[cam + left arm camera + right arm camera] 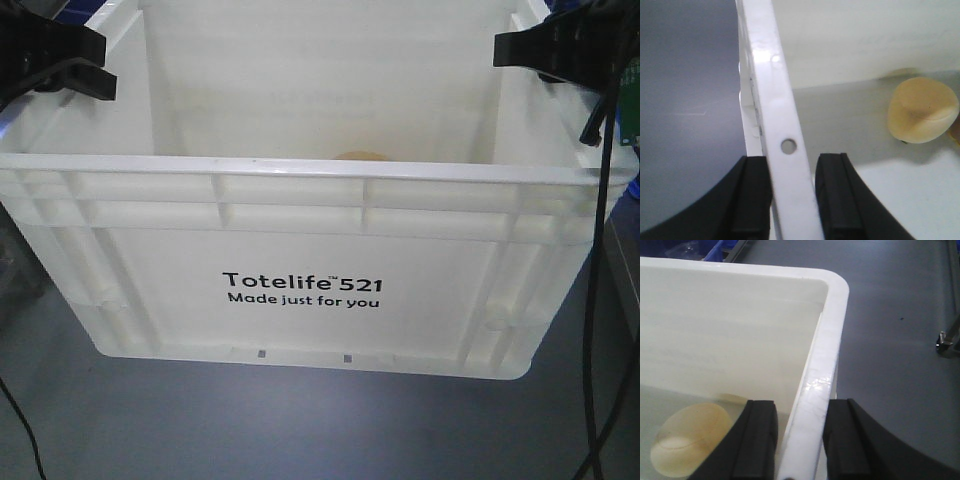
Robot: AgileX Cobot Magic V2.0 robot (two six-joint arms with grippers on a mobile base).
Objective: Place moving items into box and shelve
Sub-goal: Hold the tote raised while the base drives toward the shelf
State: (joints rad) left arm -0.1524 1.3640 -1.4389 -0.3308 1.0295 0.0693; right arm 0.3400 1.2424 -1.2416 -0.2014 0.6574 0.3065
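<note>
**Crate gripped on both side walls; one lump seen inside**

Crate: The white crate fills the front view, its printed long wall facing near. It stands over a grey table. The open top is up and the ribbed rim runs level across the picture.

Left gripper: It sits at the crate's left wall, towards the far end. In the left wrist view the left gripper straddles that wall's rim. One black finger is outside and the other inside, both closed against the wall, so it grips the crate.

Right gripper: It sits at the crate's right wall, also towards the far end. In the right wrist view the right gripper straddles the rim just short of the far right corner. Its fingers are drawn in on both sides of the wall, again gripping the crate.

Contents: A pale yellow lump lies on the crate floor, near the middle and clear of both side walls. Its top only just shows over the near rim in the front view. A brownish sliver shows at the picture edge just beside it, too little to identify.

Surroundings: Blue bins stand beyond the crate's far wall. A black cable hangs down on the right.
</note>
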